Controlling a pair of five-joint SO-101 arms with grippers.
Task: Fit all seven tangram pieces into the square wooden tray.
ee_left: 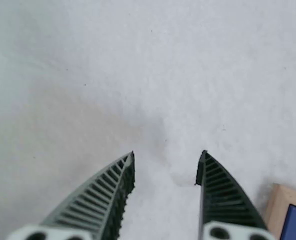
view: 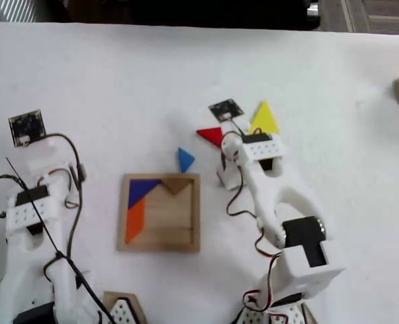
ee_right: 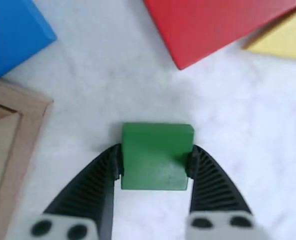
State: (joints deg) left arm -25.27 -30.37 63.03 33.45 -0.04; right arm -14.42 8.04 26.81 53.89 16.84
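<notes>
Clamping the green square (ee_right: 157,156) by two opposite edges, your right gripper (ee_right: 155,152) holds it flat, which I judge keeps it level for dropping into a gap. It sits just outside the wooden tray (view: 158,247), off its 2 o'clock corner; whether it touches the table I cannot tell. Inside the tray, a dark blue piece (view: 142,189), an orange piece (view: 136,221) and a brown triangle (view: 177,184) pack the 9-to-12 o'clock side, leaving the rest bare. A light blue triangle (view: 185,159) waits near 12 o'clock, with the red triangle (view: 211,136) and yellow triangle (view: 263,119) farther toward 1 o'clock. Your left gripper (ee_left: 165,170) hangs with fingers spread, empty, over the white table (view: 104,81) at the tray's 9 o'clock. Dark room lies beyond the table's far edge.
</notes>
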